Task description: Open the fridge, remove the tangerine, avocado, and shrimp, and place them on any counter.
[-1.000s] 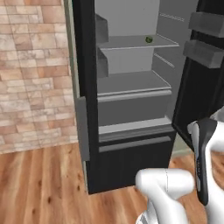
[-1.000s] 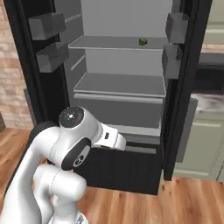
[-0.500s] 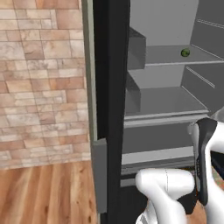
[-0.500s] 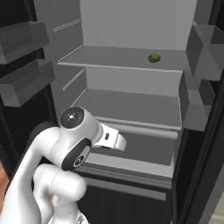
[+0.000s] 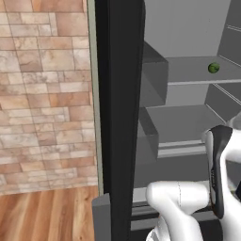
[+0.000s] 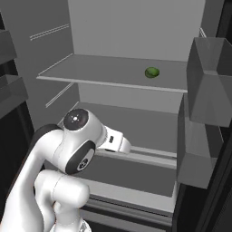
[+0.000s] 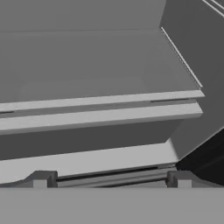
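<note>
The fridge [image 5: 120, 117] stands open close in front of me, showing its light grey shelves [image 6: 113, 72]. The avocado [image 5: 213, 68], a small dark green fruit, lies on the upper shelf toward the right [image 6: 152, 72]. In the hand view my gripper [image 7: 109, 180] is open with nothing between its fingertips [image 7: 41, 179], and it faces the front edge of a lower shelf [image 7: 100, 105], well below the avocado. My arm is folded in front of the fridge's lower part. The tangerine, the shrimp and the counter are out of view.
A black door edge [image 5: 117, 56] fills the middle of the left base view, with a brick wall [image 5: 47, 94] and wood floor [image 5: 47, 212] to its left. Grey door bins [image 6: 210, 86] jut in at the right, close to the shelves.
The base has driven closer to the fridge, so the interior looms larger in both base views. The avocado has stayed on its shelf. The gripper has stayed open.
</note>
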### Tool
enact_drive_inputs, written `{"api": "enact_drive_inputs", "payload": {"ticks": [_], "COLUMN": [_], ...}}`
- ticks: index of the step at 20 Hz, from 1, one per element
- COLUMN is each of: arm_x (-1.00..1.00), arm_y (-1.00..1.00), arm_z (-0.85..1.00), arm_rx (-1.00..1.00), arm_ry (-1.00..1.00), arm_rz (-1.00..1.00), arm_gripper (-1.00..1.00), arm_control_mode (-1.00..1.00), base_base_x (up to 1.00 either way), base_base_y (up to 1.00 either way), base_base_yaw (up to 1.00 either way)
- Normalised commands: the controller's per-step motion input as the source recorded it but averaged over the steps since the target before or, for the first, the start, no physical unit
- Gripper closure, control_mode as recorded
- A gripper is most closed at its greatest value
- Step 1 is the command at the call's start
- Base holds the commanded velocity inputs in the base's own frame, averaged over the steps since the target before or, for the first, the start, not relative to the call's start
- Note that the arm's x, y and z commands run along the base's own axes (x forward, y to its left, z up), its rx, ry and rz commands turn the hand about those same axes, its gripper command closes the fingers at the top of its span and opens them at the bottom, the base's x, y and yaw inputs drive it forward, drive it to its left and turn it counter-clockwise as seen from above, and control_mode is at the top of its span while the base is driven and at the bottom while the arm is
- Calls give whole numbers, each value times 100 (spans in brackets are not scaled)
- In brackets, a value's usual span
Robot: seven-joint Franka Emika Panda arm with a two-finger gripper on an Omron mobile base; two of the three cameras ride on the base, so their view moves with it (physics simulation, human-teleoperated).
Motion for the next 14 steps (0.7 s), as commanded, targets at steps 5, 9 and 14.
{"api": "enact_drive_inputs", "payload": {"ticks": [5, 9, 14], "arm_x": [-21, -65, -15], "arm_y": [-23, -14, -1], "arm_z": [20, 98, 100], "arm_rx": [0, 0, 0], "arm_ry": [-4, -24, -15], "arm_rz": [0, 0, -1], "arm_gripper": [-100, -100, -100], "arm_control_mode": [-100, -100, -100], "base_base_x": [10, 0, 0], "base_base_y": [-22, 0, 0], "base_base_yaw": [0, 0, 0]}}
